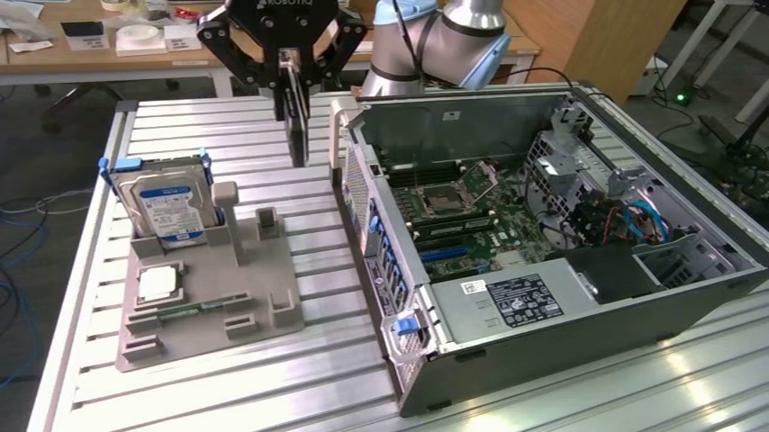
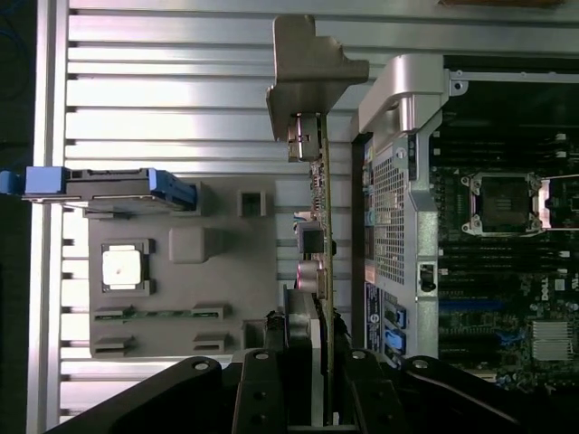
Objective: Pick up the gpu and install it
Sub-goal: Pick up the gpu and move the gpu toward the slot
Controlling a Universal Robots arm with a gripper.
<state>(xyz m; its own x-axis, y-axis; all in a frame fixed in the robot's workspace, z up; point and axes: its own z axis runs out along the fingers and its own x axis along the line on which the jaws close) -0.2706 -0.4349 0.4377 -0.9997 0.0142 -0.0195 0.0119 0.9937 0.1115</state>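
The gpu hangs edge-on as a thin dark slab above the slatted table, between the grey fixture and the open computer case. My gripper is shut on its upper end. In the wrist view the gpu runs away from my gripper as a thin green board, with its silver bracket at the far end. It hangs just outside the case wall. The motherboard lies exposed inside the case.
A grey fixture on the table holds a blue-labelled hard drive upright, a processor and a small green memory stick. Desks with clutter stand behind the arm, and cables lie on the floor.
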